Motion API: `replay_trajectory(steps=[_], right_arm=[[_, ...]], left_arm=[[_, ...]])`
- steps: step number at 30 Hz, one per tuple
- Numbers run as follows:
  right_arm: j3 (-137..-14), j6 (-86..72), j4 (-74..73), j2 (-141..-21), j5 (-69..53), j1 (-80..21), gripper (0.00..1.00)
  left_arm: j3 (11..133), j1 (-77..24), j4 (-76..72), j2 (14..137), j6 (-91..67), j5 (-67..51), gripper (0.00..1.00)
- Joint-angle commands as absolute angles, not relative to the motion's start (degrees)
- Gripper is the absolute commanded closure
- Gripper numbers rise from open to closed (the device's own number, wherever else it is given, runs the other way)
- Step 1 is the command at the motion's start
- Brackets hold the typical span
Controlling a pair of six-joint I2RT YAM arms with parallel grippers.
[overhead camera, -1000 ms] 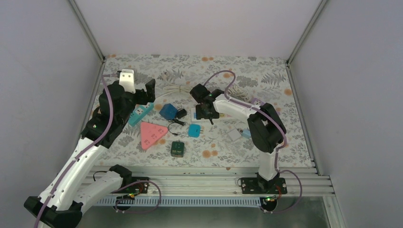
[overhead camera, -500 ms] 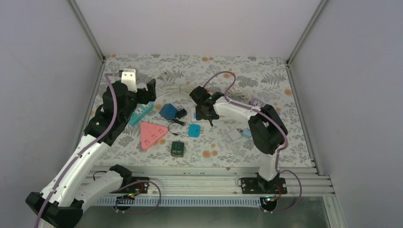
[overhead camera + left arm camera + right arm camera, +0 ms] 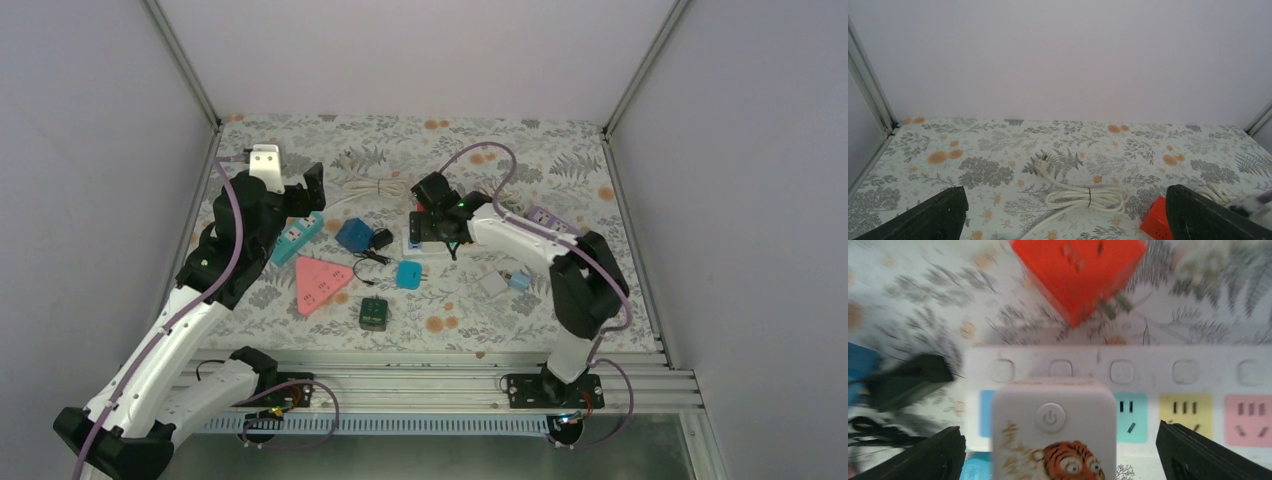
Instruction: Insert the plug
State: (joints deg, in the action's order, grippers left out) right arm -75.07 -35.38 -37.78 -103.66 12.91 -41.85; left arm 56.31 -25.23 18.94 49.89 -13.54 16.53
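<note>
A white plug with a tiger picture and a power button point(image 3: 1053, 430) stands in the second socket from the left end of the white power strip point(image 3: 1193, 375). My right gripper point(image 3: 1058, 457) hangs right over it, open. Its black fingers point(image 3: 913, 455) stand wide on either side and do not touch the plug. From above, the right gripper point(image 3: 440, 226) covers the plug, and only the strip's end point(image 3: 411, 241) shows. Over the back left of the mat my left gripper point(image 3: 300, 196) is open and holds nothing.
A red socket cube point(image 3: 1080, 270) lies just behind the strip, and a black adapter point(image 3: 908, 380) to its left. A coiled white cable point(image 3: 1088, 197) lies at the back. Toward the front are a teal strip point(image 3: 297, 238), a pink triangular strip point(image 3: 320, 283), a blue cube point(image 3: 353, 233) and a dark cube point(image 3: 374, 314).
The right gripper's jaws have opened wide and let go of the tiger plug, and the arm has shifted slightly to the right. The left arm has hardly moved.
</note>
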Motion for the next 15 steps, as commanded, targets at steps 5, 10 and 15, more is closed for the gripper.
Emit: replay_trajectory(steps=[5,10,15], right_arm=[[-72.13,-29.52,-30.56,-90.31,12.90,-40.70,0.00],[-65.44,-27.63,-24.81,-83.54,5.94,-40.65,0.01],[-57.19,-27.85,-20.87,-76.07,-0.09,-40.69,0.01]], left_arm=[[55.83,-24.97,17.96,51.06,-16.71,12.81,0.00],[53.66,-24.11,20.44,56.55,-21.95,6.73,0.00],[45.41,-19.18,14.66,63.75,-27.61,-6.30,0.01]])
